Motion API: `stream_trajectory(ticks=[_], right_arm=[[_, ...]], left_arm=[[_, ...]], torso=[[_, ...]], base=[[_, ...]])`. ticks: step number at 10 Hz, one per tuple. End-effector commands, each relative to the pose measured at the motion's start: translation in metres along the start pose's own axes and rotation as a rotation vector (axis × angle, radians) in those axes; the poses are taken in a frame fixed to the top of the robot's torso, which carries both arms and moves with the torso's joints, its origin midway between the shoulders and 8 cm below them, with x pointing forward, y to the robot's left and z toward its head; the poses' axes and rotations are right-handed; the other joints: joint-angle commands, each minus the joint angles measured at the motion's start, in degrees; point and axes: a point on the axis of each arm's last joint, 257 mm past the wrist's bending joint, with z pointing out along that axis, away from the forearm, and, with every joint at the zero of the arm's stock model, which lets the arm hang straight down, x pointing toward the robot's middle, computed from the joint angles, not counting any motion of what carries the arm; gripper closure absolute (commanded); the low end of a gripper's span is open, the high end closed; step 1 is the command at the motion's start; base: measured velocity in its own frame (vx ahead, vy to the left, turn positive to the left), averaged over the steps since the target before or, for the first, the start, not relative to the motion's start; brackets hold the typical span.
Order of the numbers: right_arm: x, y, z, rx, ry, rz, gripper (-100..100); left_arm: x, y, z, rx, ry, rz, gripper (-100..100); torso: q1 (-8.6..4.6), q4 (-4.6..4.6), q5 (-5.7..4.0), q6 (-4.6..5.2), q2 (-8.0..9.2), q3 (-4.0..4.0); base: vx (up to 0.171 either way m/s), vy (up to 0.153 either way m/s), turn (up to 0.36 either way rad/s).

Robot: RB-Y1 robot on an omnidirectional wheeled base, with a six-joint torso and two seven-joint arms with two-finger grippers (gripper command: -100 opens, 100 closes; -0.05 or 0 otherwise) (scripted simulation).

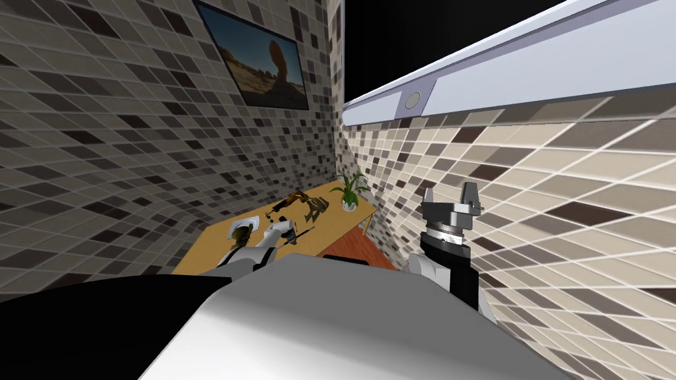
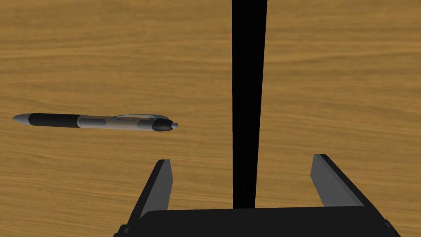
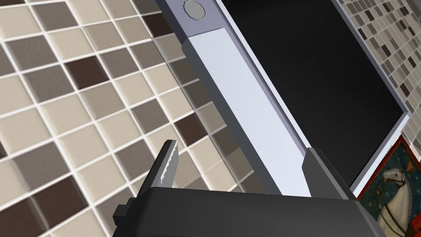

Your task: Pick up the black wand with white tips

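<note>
Item: black wand [image 2: 248, 103]. It lies on a wooden table [image 2: 349, 82] as a straight black bar in the gap of the left gripper [image 2: 242, 158]. Its ends are out of sight, so no tips can be checked

Left gripper: fingers [image 2: 162, 185] spread wide, one on each side of the wand and neither touching it, the dark body low over the wood.

Also on the table: a pen [image 2: 96, 121] with a black grip and a clear grey barrel, outside the gap and apart from the wand, set crosswise to it.

Surface, head view: table top [image 1: 211, 245] of warm yellow-brown wood grain. Taking the left gripper as the centre of the dial:
- small white object [image 1: 241, 229] at 9 o'clock
- two brown objects [image 1: 294, 200] at 1 o'clock, too small to name
- potted green plant [image 1: 350, 190] at 2 o'clock, near the table's far corner

Room: walls [image 1: 99, 132] in a mosaic of beige, grey and dark brown tiles; framed landscape picture [image 1: 261, 59] at 12 o'clock; pale window frame [image 1: 515, 72] at 2 o'clock with a black area [image 1: 422, 33] above it; red-brown floor [image 1: 360, 251] beside the table.

Right gripper [image 1: 450, 191]: raised at 3 o'clock, well apart from the table, near the tiled wall, fingers open and holding nothing
</note>
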Motion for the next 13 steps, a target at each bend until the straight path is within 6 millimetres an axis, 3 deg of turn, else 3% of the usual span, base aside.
stream_trajectory(ticks=[1, 5, 6, 7, 10, 13], right_arm=[[0.000, 0.000, 0.000, 0.000, 0.000, 0.000, 0], [0.000, 0.000, 0.000, 0.000, 0.000, 0.000, 0], [0.000, 0.000, 0.000, 0.000, 0.000, 0.000, 0], [0.000, 0.000, 0.000, 0.000, 0.000, 0.000, 0], [0.000, 0.000, 0.000, 0.000, 0.000, 0.000, 0], [0.000, 0.000, 0.000, 0.000, 0.000, 0.000, 0]], left_arm=[[0.000, 0.000, 0.000, 0.000, 0.000, 0.000, 100], [0.000, 0.001, 0.000, -0.001, 0.000, 0.001, 100], [0.000, 0.000, 0.000, -0.001, 0.000, 0.001, 0], [-0.014, -0.009, -0.002, 0.009, -0.018, -0.039, 100], [-0.043, -0.021, -0.006, 0.018, -0.062, -0.107, 100], [-0.056, -0.028, -0.009, 0.022, -0.059, -0.183, 100]], torso=[[0.00, 0.00, 0.00, 0.00, 0.00, 0.00], [0.14, 0.04, 0.04, -0.01, 0.14, 0.08], [0.15, 0.04, 0.05, -0.01, 0.14, 0.08], [0.15, 0.04, 0.05, -0.01, 0.14, 0.08], [0.38, 0.14, 0.07, -0.02, 0.63, 0.37], [0.34, 0.14, 0.06, 0.11, 0.47, 0.29]], base=[[0.007, -0.004, -0.001], [0.000, 0.000, 0.000], [0.000, 0.000, 0.000], [-0.070, 0.040, -0.295], [-0.138, 0.048, -0.334], [-0.089, 0.030, -0.199]])
